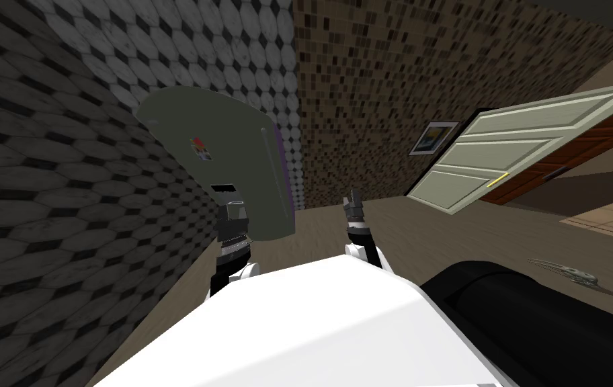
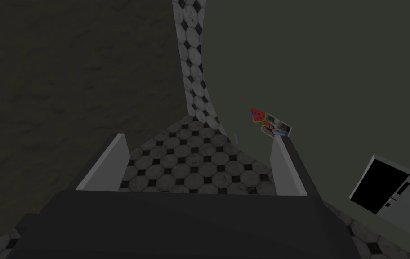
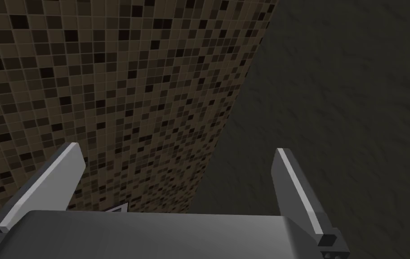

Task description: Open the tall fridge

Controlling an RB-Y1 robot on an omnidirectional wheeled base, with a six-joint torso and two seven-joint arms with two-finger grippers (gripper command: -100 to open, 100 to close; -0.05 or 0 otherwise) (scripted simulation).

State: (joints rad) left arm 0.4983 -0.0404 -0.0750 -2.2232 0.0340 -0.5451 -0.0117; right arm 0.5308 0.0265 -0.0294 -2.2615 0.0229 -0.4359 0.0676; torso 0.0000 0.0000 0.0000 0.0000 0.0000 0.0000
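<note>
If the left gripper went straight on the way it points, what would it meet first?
Most likely the black-and-white tiled wall, seen between the open fingers of the left gripper. The dark green fridge lies close beside that line, so one finger might graze it first; depth is unclear.

- A home kitchen: a tall grey-green fridge (image 1: 244, 127) stands at centre left of the head view, against an octagon-tile wall (image 1: 258, 47) in white with small black squares.
- The fridge front carries household touches: a watermelon magnet (image 2: 258, 115) and a small photo (image 2: 278, 128), just right of centre in the left wrist view, with a dispenser panel (image 2: 381, 189) at lower right.
- A brown mosaic wall (image 1: 379, 80) fills the upper centre of the head view.
- A framed picture (image 1: 435, 138) hangs right of centre, beside a pale panelled door (image 1: 527, 148) of a domestic kind.
</note>
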